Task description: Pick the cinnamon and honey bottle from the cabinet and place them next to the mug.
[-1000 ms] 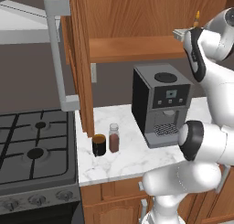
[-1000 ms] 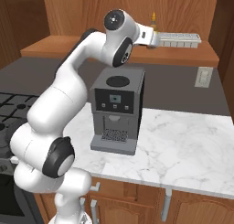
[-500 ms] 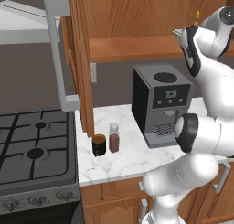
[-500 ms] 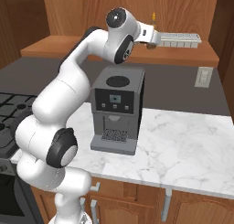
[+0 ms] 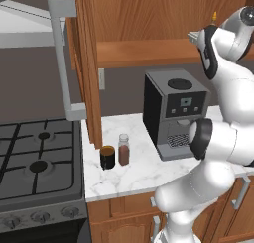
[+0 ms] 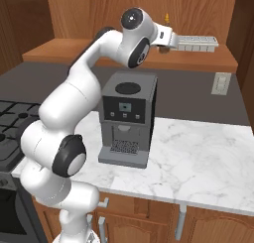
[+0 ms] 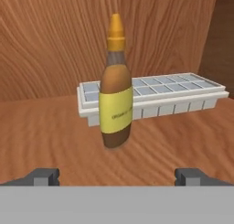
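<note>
- While the claw (image 7: pixel 117 176) stands fully released on the cabinet (image 5: pixel 149 19) shelf, its two dark tips spread wide to either side, the honey bottle (image 7: pixel 115 88) stands upright straight ahead of it, not yet between the tips.
- The bottle is tall and narrow on a small base, so a push from one tip before the other could tip it over; I judge that an off-centre approach is the main risk.
- A white ice cube tray (image 7: pixel 153 98) lies just behind the bottle, seemingly touching it or nearly so. Driving too deep could shove the bottle against the tray, or slide the tray toward the cabinet's back wall.
- Closing high on the narrow neck rather than on the labelled belly would give a poor hold, and the bottle might slip on the way down.
- The cinnamon (image 5: pixel 124 150) already stands on the marble surface (image 5: pixel 144 162), just right of the mug (image 5: pixel 107 157) and close to it, left of the coffee machine (image 5: pixel 174 110).
- Bringing the honey bottle down there leaves little room: the descending arm could knock the cinnamon or the mug, and the machine stands near the path.
</note>
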You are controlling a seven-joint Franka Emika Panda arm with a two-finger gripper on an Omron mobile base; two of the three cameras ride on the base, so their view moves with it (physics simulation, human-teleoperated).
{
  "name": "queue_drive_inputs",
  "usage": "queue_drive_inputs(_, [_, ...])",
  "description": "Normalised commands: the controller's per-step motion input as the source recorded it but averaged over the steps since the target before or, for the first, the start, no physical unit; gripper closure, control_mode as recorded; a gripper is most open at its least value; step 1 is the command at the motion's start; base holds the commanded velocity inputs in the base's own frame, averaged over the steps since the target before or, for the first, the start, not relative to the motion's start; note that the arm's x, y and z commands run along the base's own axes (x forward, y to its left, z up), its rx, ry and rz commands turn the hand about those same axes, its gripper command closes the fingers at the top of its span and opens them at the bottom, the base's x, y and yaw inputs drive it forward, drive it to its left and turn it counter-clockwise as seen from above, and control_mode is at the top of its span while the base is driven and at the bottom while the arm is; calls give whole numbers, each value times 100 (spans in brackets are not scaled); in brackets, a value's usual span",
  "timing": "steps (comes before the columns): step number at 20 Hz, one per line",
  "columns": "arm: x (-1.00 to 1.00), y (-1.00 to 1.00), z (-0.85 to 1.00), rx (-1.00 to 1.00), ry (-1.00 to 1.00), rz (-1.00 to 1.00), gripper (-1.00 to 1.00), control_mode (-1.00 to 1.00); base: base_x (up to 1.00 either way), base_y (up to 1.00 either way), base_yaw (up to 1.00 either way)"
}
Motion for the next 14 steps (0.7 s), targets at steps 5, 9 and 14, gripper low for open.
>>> queue_drive_inputs(5, [13,-6,0,0,1,0,-100,-100,0,0,0])
queue_drive_inputs(9, [21,0,0,0,0,0,-100,-100,0,0,0])
queue_drive_inputs(14, [18,0,-1,0,0,0,-100,-100,0,0,0])
